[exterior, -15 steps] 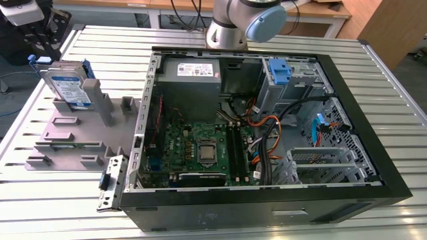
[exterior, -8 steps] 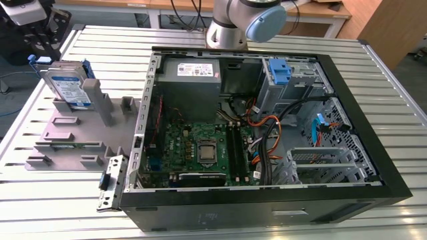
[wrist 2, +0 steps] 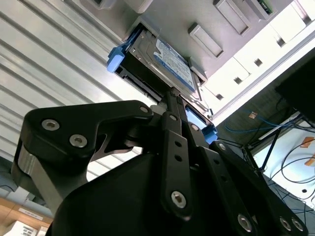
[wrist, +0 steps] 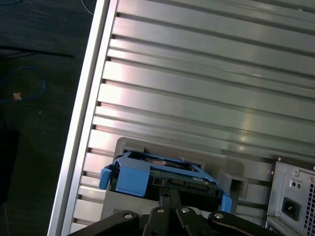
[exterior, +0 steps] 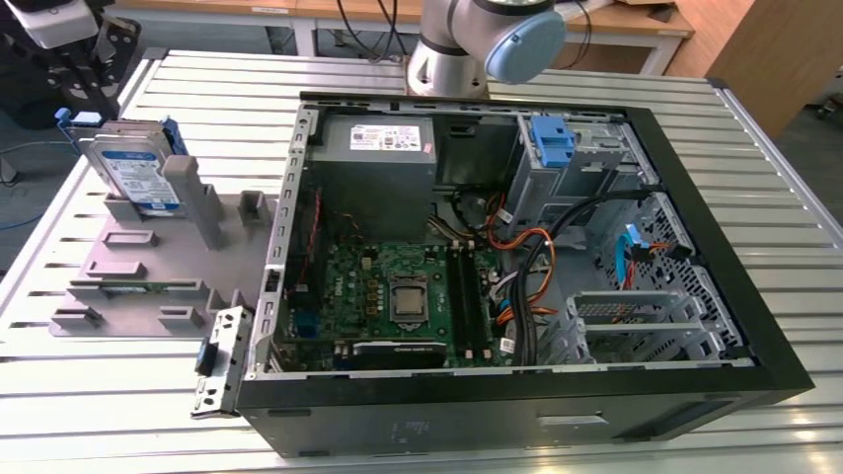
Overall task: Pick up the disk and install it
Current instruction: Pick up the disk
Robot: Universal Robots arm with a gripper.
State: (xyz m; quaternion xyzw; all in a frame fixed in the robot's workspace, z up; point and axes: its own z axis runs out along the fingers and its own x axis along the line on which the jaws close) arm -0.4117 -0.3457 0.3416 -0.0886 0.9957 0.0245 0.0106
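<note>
Closest to the lens in both wrist views: black linkage of the gripper (wrist 2: 171, 94), fingers drawn narrow, tips nearly meeting, nothing clamped between them. Poised right at the upper edge of the disk (wrist 2: 165, 58); touching or just clear, cannot tell.

Flat silver drive, white-and-blue label on its broad face, blue plastic rails along the edges with a chunky blue tab at one corner, dark narrow edge turned up toward the gripper. Standing upright on its edge in a slot of a grey plastic fixture (exterior: 145, 262), at the fixture's far end on the exterior view's left, well apart from the computer case (exterior: 527, 400). Not yet installed.

Open case lying on its side at the exterior view's right of the fixture, black front bezel along the near side: green motherboard (exterior: 395, 286) in the middle, grey power supply (exterior: 375, 148) with a white label at the back, lone blue bracket (exterior: 551, 141) near it, orange and black cables (exterior: 527, 247) looping toward a perforated metal drive cage (exterior: 633, 314).

Underneath everything, a slatted aluminium table (exterior: 777, 148), long ribs running across. Base of the grey-and-blue robot arm (exterior: 481, 44) mounted at the far edge behind the case. Beyond the table, wooden benches (exterior: 633, 25) and dark floor (wrist: 29, 123) with a thin blue cable (wrist: 43, 81) lying loose
</note>
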